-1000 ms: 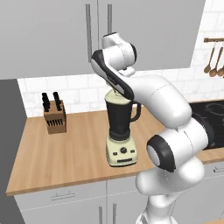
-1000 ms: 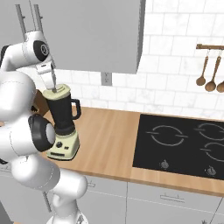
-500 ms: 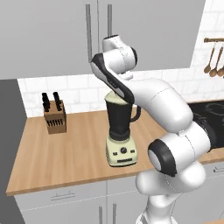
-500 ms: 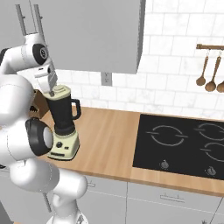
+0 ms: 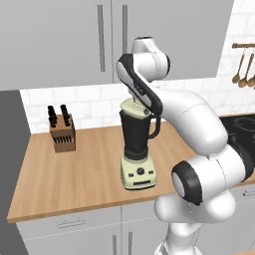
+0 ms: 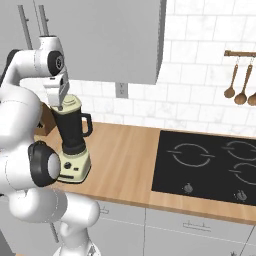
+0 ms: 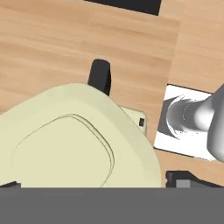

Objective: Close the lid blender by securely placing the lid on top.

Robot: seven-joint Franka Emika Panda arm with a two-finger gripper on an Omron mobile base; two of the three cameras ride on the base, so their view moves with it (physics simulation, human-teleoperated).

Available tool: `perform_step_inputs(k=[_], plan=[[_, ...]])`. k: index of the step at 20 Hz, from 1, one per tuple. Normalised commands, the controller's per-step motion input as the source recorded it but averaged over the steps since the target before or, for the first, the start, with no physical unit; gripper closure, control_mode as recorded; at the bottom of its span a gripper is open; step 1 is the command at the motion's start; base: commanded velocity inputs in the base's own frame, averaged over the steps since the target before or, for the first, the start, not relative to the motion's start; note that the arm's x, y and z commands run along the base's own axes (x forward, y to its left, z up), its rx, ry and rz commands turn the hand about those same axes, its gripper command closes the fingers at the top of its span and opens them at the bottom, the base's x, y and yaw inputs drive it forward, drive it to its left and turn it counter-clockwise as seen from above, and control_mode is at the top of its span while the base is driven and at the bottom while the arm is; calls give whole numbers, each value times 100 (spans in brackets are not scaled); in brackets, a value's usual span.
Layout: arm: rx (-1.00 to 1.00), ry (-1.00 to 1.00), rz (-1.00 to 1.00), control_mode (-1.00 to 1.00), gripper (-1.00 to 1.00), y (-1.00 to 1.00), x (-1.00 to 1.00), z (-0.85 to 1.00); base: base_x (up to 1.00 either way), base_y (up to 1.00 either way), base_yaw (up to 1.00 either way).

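Lid (image 5: 133,106) sits atop the blender (image 5: 137,149) on the counter (image 5: 74,169).
Gripper (image 6: 60,106) hangs right over it; finger state seems hidden, I cannot tell.

Wooden counter (image 5: 74,169) running along a wall of white tiles (image 6: 200,75). Grey wall cabinets (image 5: 64,40) above, with long vertical bar handles (image 5: 101,37). Grey drawers (image 6: 200,235) under the counter. Black hob (image 6: 210,162) set into the wood at the right, knobs along its front edge. Wooden spoons (image 6: 237,82) hung from a rail on the tiles. Knife block (image 5: 62,132) near the back wall. Socket (image 6: 121,90) below the cabinets. Even, soft light.
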Motion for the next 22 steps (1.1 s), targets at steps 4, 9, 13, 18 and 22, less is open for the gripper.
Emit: perform_step_inputs(k=[4,9,13,18,22], plan=[[13,14,-2,-100,-100,0,0,-58,0,0,0],[12,2,-4,-100,-100,0,-7,-27,0,0,0],[1,-1,-9,-100,-100,0,-4,16,0,0,0],[1,0,-11,-100,-100,0,-8,9,0,0,0],[2,0,-6,-100,-100,0,-2,-25,0,0,0]])
